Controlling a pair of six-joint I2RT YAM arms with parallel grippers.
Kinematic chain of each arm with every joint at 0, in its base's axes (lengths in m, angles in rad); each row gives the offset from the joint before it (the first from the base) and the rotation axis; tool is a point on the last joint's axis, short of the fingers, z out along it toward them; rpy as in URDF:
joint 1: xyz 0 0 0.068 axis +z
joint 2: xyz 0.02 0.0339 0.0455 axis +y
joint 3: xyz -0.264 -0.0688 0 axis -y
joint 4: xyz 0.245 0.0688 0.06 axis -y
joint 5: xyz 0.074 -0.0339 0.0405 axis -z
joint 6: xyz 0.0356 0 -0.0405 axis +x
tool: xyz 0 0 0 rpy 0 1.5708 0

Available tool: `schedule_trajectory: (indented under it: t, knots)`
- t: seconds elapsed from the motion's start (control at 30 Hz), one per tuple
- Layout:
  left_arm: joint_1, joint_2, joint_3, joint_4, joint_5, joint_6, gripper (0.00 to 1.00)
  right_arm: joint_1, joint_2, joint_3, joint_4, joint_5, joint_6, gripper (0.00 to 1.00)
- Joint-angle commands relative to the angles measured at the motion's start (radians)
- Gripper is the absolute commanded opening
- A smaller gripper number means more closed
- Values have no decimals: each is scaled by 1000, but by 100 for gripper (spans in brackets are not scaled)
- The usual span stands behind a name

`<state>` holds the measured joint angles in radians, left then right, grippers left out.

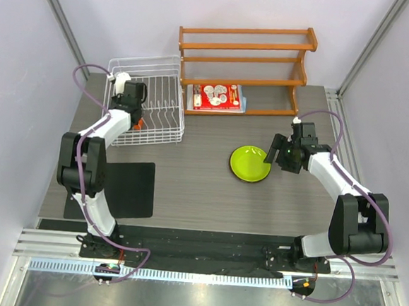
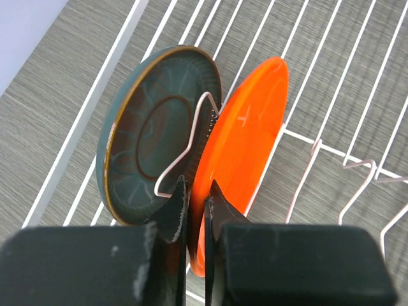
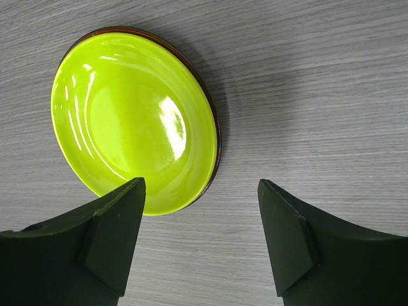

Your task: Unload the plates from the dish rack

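Rack (image 1: 144, 61) with teal plate (image 2: 143, 140) and orange plate (image 2: 248, 121); lime plate (image 3: 134, 115) on table (image 3: 319, 76)

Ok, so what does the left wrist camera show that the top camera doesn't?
Only the left wrist view shows the dark teal plate standing on edge beside the orange plate, and the left arm's jaws closed on the orange rim. Only the top view shows the lime green plate flat on the table, the wooden shelf, the printed packet and the black mat. Both show the dish rack, the left arm's jaws and the orange plate, though it is just a sliver from above.
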<state>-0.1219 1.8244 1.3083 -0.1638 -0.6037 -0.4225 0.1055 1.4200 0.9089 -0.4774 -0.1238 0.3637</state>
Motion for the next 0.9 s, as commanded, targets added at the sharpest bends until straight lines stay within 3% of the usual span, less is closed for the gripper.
schedule_trajectory:
  t: [0.0, 0.53, 0.63, 0.73, 0.8, 0.87]
  knots:
    - [7, -37, -9, 36, -34, -44, 0, 3, -10, 28, 25, -13, -16, 77]
    - [-1, -318, 48, -80, -12, 13, 0, 8, -88, 38, 14, 10, 0, 77]
    - [1, -379, 46, -135, 92, -44, 0, 16, -110, 42, 20, -19, -2, 77]
    - [-4, -444, -21, -140, 333, -131, 0, 37, -130, 51, 54, -86, 0, 77]
    - [-18, -467, -81, -93, 535, -212, 0, 62, -144, 61, 91, -138, 14, 77]
    - [-45, -500, -177, -22, 600, -289, 0, 75, -150, 62, 126, -187, 43, 78]
